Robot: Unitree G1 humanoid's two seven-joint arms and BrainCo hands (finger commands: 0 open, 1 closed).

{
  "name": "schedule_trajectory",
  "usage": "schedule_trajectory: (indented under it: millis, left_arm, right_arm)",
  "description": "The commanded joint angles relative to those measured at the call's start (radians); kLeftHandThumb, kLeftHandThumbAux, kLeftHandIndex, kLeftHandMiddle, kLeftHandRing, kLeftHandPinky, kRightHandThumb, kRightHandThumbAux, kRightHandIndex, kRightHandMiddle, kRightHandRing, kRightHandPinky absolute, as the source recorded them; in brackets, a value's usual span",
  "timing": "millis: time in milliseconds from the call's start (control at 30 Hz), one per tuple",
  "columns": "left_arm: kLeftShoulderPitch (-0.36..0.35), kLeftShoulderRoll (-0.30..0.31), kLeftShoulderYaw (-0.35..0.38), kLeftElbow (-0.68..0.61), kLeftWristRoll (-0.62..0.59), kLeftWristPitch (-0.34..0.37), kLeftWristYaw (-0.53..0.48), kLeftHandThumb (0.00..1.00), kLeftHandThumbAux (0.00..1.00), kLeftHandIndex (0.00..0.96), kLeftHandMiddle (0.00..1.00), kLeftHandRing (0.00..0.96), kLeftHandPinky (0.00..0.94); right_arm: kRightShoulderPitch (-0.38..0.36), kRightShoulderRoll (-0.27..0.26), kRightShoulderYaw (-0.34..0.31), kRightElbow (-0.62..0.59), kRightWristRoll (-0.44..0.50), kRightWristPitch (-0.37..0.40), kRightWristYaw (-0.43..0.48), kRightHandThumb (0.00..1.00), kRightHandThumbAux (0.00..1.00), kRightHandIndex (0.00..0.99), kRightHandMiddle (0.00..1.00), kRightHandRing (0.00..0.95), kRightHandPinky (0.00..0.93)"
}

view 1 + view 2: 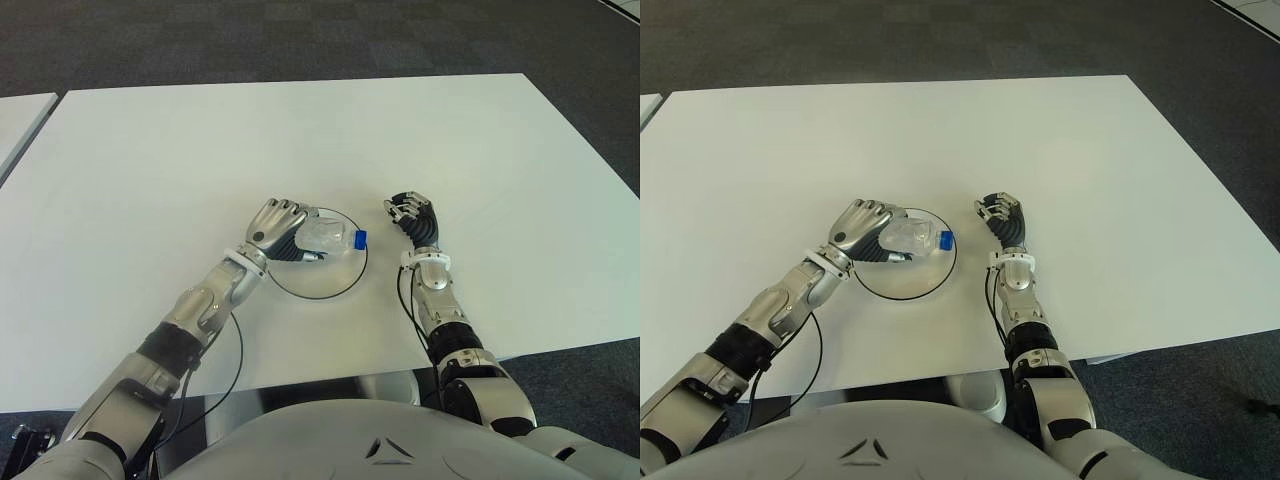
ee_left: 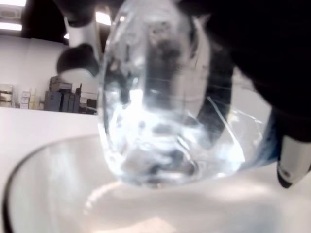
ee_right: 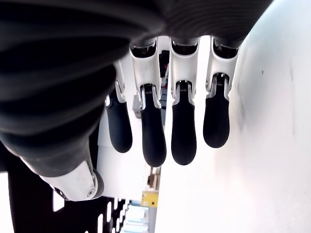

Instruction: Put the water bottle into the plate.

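Observation:
A clear water bottle with a blue cap lies on its side over a clear, dark-rimmed plate near the table's front middle. My left hand is shut on the bottle's body, above the plate's left part. In the left wrist view the bottle fills the picture just above the plate's floor; I cannot tell whether they touch. My right hand shows to the right of the plate, holding nothing, its fingers loosely bent.
The white table stretches far behind and to both sides. Its front edge runs close below the plate. Dark carpet surrounds it. Thin black cables hang from both forearms.

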Motion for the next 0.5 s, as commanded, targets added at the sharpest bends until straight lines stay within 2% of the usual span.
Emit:
schedule_trajectory:
  millis: [33,233,400,500]
  left_arm:
    - [-0.031,-0.006,-0.016,0.037,0.023,-0.004,0.046,0.851,0.668,0.398,0.546,0.865,0.871]
    - [-0.050,-0.005,-0.031,0.080,0.036,0.001,0.039,0.851,0.668,0.398,0.545,0.855,0.843]
    - [-0.055,-0.012,-0.033,0.101,0.022,0.014,0.037,0.854,0.664,0.410,0.559,0.779,0.758]
    - [-0.054,-0.017,-0.028,0.105,-0.008,0.011,-0.001,0.852,0.663,0.407,0.569,0.740,0.704]
  right_arm:
    - [0.006,0.001,0.002,-0.002,-0.003,0.025,-0.003,0.710,0.729,0.431,0.520,0.530,0.553]
    - [0.006,0.001,0.002,-0.003,-0.003,0.025,-0.005,0.711,0.730,0.431,0.519,0.526,0.544]
    - [0.006,0.000,0.002,-0.002,-0.001,0.022,-0.003,0.711,0.730,0.431,0.513,0.520,0.538]
    - [0.007,-0.001,0.003,-0.003,-0.002,0.021,-0.002,0.710,0.731,0.430,0.511,0.518,0.539]
